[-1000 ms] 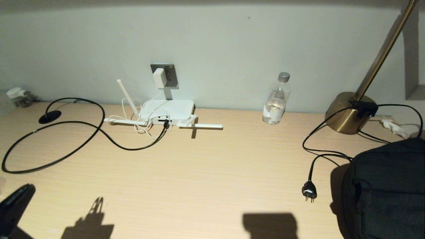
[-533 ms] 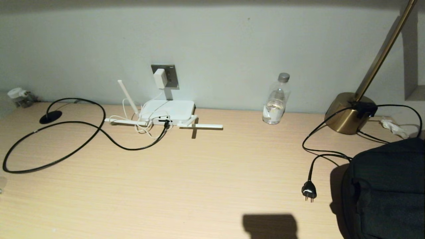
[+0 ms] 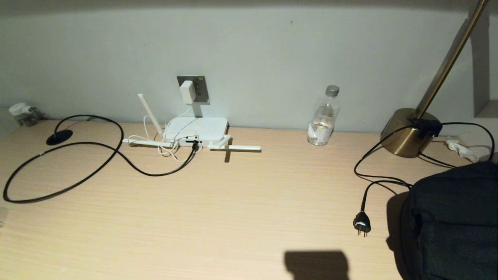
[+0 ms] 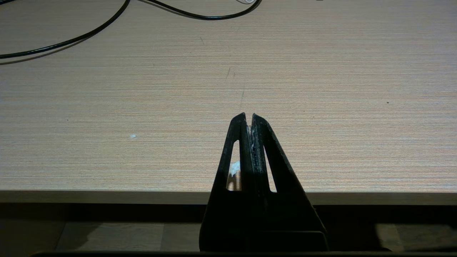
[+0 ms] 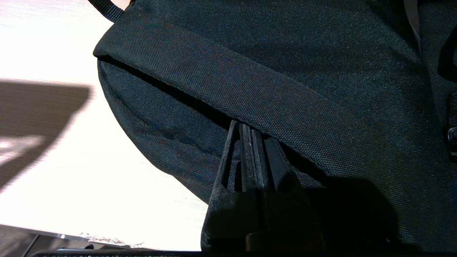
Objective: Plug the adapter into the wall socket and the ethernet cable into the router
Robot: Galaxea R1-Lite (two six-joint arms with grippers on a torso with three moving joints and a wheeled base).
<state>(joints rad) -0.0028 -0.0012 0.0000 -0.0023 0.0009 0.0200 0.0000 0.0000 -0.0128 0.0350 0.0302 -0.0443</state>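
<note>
Head view: one adapter (image 3: 187,91) sits in the wall socket (image 3: 193,89), and one ethernet cable (image 3: 78,155) loops over the worktop (image 3: 249,202) into the router (image 3: 196,130), so both plugs look seated. One water bottle (image 3: 323,116) and one loose two-pin plug (image 3: 362,224) lie apart. The cable looks limp and light, best gripped at its stiff plug.

Left wrist view: left hand (image 4: 250,119) is clenched, empty.

Right wrist view: right hand (image 5: 246,130) is clenched, empty, beside a black bag (image 5: 285,71).

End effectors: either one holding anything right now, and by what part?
Nothing held. The left end effector is shut empty over the desk near its edge; the right end effector is shut empty beside the black bag.
</note>
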